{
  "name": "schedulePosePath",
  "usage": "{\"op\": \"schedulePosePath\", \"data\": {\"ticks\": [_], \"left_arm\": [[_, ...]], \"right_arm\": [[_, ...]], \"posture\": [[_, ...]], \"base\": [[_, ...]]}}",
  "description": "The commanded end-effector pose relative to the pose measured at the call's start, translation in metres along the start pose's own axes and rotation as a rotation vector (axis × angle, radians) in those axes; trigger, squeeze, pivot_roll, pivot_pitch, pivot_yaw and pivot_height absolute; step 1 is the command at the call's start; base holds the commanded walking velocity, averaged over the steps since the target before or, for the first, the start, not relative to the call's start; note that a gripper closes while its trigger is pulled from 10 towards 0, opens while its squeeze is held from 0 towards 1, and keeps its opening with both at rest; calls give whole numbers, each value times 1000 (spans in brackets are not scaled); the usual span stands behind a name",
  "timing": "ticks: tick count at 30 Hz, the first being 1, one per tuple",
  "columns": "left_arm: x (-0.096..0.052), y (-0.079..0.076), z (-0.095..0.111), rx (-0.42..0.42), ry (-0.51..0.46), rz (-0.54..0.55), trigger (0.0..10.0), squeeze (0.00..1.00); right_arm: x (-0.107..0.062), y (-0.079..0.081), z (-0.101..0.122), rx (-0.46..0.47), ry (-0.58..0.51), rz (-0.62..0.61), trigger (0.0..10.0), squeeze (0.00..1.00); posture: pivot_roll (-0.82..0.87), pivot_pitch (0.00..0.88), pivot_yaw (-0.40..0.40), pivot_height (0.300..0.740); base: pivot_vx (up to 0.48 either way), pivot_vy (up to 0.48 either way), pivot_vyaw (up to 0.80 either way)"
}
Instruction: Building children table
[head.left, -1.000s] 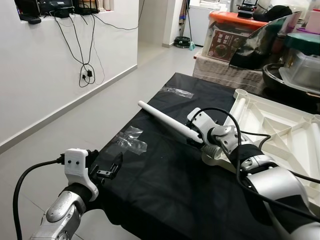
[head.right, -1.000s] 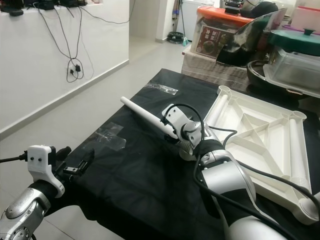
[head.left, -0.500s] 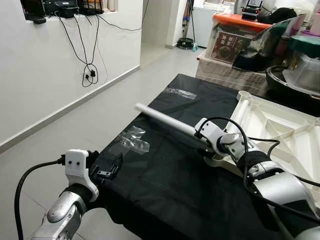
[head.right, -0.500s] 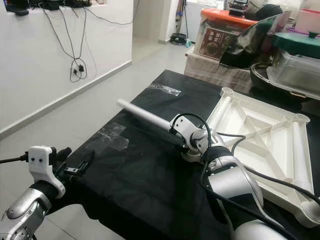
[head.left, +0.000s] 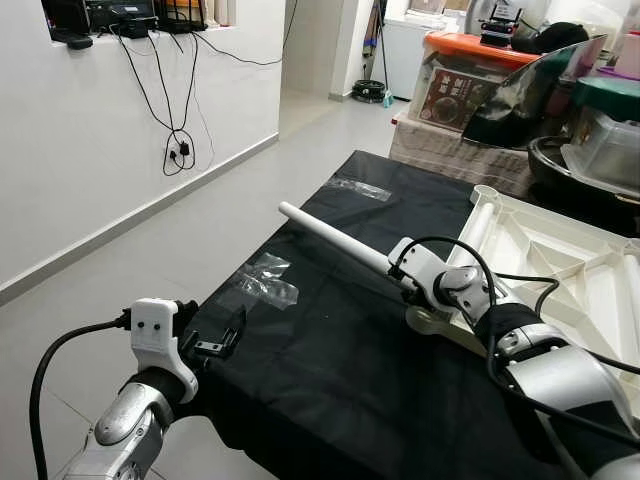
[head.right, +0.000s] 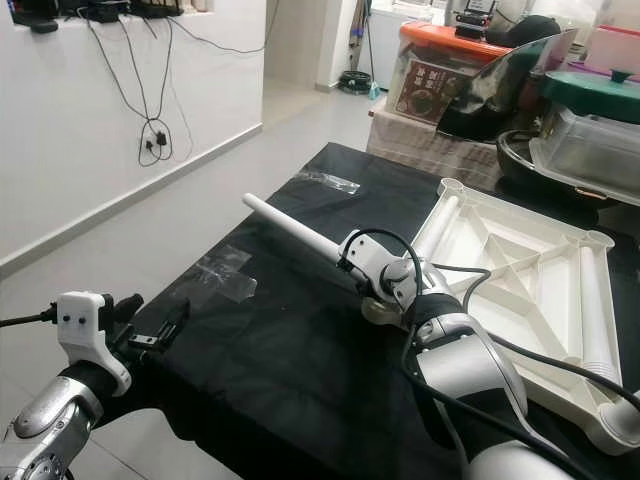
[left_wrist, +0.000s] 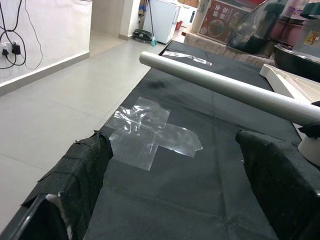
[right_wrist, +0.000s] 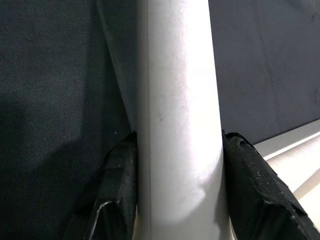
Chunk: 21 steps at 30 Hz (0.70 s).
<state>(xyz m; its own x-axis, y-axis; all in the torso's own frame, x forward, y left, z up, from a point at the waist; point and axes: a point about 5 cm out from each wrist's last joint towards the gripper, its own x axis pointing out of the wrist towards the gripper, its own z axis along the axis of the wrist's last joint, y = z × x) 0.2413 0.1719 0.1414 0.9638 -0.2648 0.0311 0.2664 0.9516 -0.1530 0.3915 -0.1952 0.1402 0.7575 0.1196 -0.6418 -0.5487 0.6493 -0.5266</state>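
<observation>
The right pincer (head.left: 400, 275) is clamped on a white table leg (head.left: 335, 240) — in the right wrist view its two black fingers (right_wrist: 117, 185) press against both sides of the tube. The leg slants up off the black-covered surface (head.left: 330, 350), its free end pointing away toward the robot's left and the far side, while its gripped end sits just beside a round corner socket (head.left: 428, 320) of the white tabletop (head.left: 560, 255). That tabletop lies upside down on the right part of the surface, ribs showing, with another leg (head.right: 590, 300) lying along its right edge. The left pincer (head.left: 215, 345) hovers at the near left corner of the surface, its fingers (left_wrist: 85, 165) spread wide and holding nothing — between them the left wrist view looks across the cloth to a crumpled piece of clear tape (left_wrist: 150, 132) stuck flat on it. A second strip of clear tape (head.left: 355, 187) lies near the far edge. Behind the surface stand storage boxes, one with an orange lid (head.left: 470, 45), and black cables (head.left: 175, 110) hang down the white wall on the left.
</observation>
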Motion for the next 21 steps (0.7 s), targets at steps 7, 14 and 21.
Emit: {"op": "schedulePosePath", "data": {"ticks": [7,14,21], "left_arm": [[0,4,0,-7,2,7,10000,0],[-1,8,5,-29,-12,-6,10000,0],[2,7,18,-130,-62,-110,10000,0]], "right_arm": [[1,19,41,288,-298,181,0,0],[-13,19,93,594,-570,350,0,0],[-25,53,146,834,-782,471,0,0]], "posture": [[84,0,-121,740],[82,0,-110,740],[74,0,-91,740]], "base": [[0,0,0],[0,0,0],[0,0,0]]}}
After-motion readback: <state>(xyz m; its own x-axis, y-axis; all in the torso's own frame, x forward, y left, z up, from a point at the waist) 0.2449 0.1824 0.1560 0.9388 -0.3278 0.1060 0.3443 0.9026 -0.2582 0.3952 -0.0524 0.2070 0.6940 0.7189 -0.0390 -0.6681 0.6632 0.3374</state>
